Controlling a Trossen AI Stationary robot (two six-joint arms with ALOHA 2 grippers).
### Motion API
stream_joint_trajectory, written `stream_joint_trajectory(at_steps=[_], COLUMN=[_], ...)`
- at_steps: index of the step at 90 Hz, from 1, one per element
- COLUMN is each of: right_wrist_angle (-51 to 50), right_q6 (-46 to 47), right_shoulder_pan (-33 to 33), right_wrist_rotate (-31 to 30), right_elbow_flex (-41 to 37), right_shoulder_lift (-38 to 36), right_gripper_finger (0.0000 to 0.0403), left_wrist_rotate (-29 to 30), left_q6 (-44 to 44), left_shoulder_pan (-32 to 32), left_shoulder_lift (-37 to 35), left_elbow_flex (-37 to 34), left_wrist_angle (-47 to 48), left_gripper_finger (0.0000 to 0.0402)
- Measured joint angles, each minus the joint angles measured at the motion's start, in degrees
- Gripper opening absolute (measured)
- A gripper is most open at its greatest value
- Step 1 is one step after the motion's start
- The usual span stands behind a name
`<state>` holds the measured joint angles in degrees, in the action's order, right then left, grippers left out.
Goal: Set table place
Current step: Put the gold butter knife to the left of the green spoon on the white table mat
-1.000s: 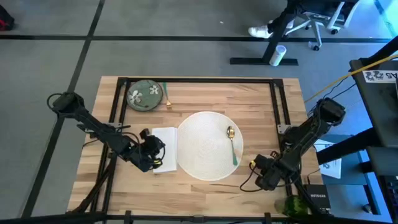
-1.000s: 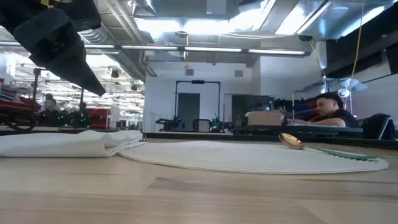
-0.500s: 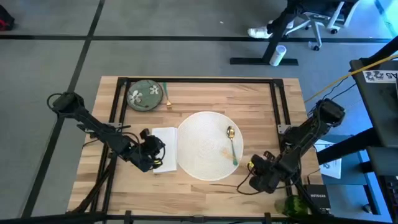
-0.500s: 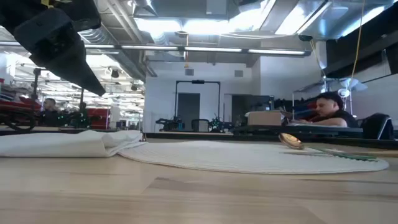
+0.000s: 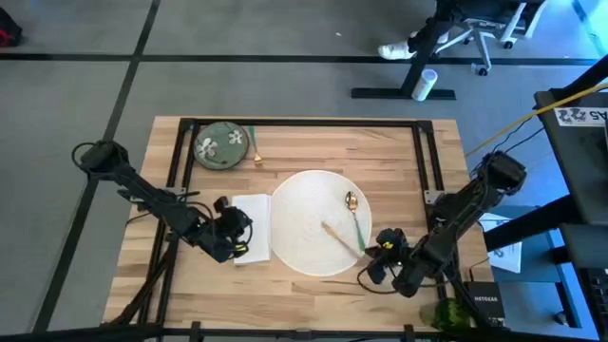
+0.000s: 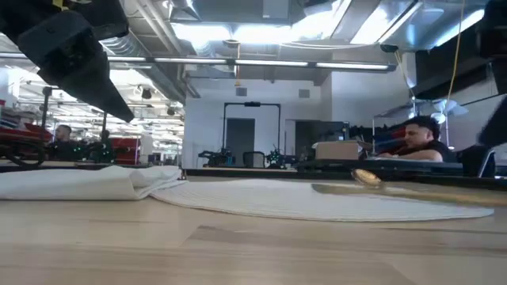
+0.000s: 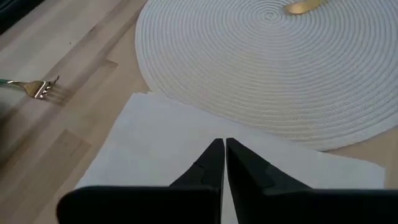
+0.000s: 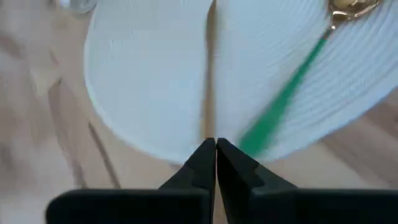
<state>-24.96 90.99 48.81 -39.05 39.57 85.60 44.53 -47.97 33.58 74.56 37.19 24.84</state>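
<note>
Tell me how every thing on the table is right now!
left gripper: jaws shut, just above the napkin
right gripper: jaws shut on the gold piece
gold piece: held at one end, reaching across the mat
napkin: lying flat beside the mat
spoon: lying on the mat
fork: lying on the table
green dish: right way up, untouched
mat: flat on the table

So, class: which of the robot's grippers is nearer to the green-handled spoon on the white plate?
Right. The right gripper sits just beside the spoon handle's end; the left gripper is over the napkin, across the plate.
</note>
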Motion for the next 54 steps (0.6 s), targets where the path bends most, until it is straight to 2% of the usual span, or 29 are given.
stream_joint_trajectory(at_steps=[16,26,40,54], right_wrist_angle=[9.65,14.83,12.97,9.75], right_q6=[-6.51,-14.33,-21.68,-26.33], right_shoulder_pan=[-3.56,-5.23,-8.83,-13.56], right_wrist_rotate=[0.38,6.65,15.11,18.37], right_elbow_flex=[0.01,0.88,4.10,5.05], right_shoulder_lift=[4.14,4.79,5.40,5.40], right_gripper_finger=[0.0000,0.0001,0.0018,0.0054], left_wrist_rotate=[0.00,0.00,0.00,0.00], left_q6=[0.13,0.16,0.46,0.42], left_shoulder_pan=[0.00,0.01,-0.05,-0.04], left_shoulder_lift=[0.00,0.00,0.00,0.00], left_elbow_flex=[0.00,0.00,0.00,0.00], left_wrist_angle=[0.00,0.00,0.00,0.02], left_gripper_finger=[0.0000,0.0000,0.0000,0.0000])
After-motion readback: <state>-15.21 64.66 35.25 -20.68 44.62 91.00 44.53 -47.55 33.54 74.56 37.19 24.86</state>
